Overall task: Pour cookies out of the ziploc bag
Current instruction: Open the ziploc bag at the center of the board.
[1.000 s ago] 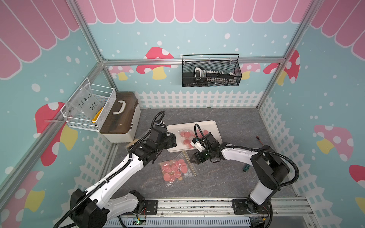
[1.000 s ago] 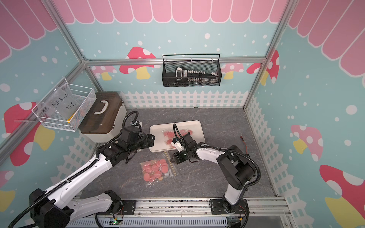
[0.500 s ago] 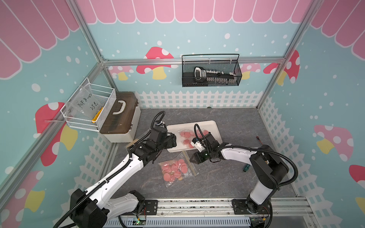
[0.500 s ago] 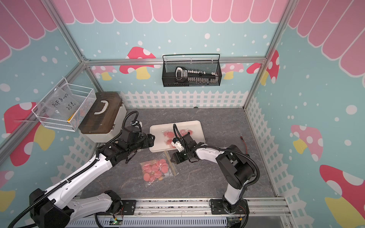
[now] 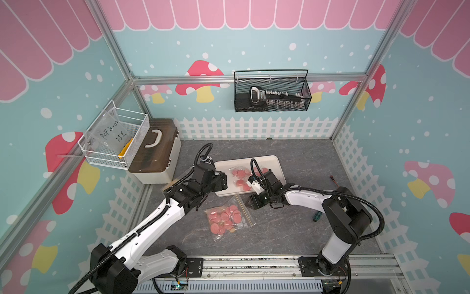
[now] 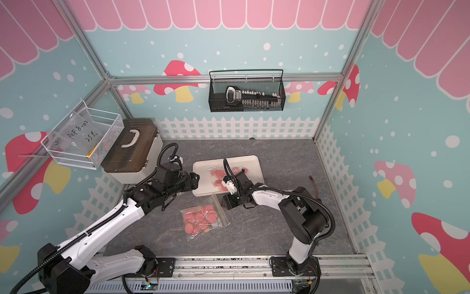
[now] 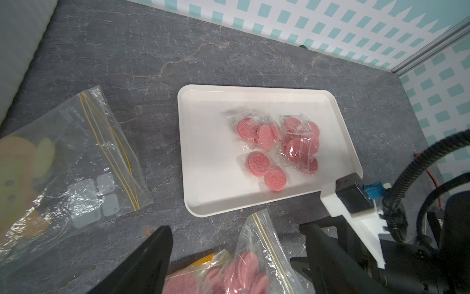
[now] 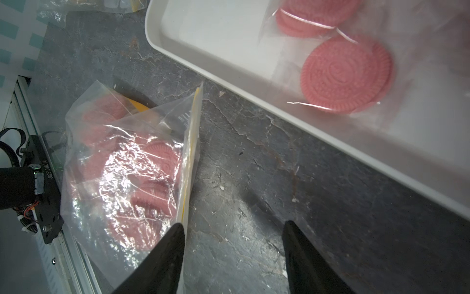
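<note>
The cookies (image 5: 221, 217) are small flat pink discs stamped with ridged rings, and a few are tan-orange. Most are packed in the clear ziploc bag (image 5: 244, 214) with its yellow zip strip. It lies on the grey table (image 5: 292, 229) just below centre in both top views, and its zip edge is on the right.

More cookies (image 7: 259, 164), sealed in clear wrappers, lie on the one white tray (image 5: 273, 163) just above it. There are about ten of these. Those in the bag overlap too much to count.

A second zip bag (image 7: 76, 165) lies near my left arm.

My right pincer (image 8: 232, 225) stands well apart and grips nothing, with one fingertip (image 8: 175, 234) touching the zip edge. My left pincer (image 5: 223, 181) hovers spread and empty at the tray's left edge.
</note>
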You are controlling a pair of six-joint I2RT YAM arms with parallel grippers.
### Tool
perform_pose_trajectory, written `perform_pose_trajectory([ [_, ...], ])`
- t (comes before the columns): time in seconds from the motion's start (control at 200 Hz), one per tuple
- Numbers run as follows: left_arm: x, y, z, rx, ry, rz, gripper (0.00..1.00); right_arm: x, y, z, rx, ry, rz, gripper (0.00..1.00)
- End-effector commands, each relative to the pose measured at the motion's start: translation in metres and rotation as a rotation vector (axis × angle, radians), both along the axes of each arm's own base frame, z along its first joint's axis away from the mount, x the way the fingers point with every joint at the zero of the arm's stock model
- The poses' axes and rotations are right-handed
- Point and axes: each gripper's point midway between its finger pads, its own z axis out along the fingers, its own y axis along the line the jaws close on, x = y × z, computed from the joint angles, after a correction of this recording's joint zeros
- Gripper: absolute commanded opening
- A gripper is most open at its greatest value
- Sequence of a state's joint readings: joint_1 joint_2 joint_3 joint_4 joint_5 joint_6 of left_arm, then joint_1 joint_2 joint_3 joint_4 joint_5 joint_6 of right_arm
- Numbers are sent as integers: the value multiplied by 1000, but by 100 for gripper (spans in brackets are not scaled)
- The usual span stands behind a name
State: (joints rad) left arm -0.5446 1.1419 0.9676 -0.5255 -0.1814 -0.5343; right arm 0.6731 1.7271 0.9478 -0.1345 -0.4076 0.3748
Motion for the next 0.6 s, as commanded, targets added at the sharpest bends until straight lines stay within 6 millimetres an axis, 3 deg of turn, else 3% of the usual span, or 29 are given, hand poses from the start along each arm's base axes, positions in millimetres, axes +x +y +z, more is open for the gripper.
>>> perform_pose_trajectory([
  [0.0, 0, -4, 12, -23, -27, -11, 86, 3, 3, -2, -1, 10, 11, 62],
  [0.59, -1, -3, 12, -25, -27, -10, 87, -6, 13, 2, 52, 29, 71, 60],
])
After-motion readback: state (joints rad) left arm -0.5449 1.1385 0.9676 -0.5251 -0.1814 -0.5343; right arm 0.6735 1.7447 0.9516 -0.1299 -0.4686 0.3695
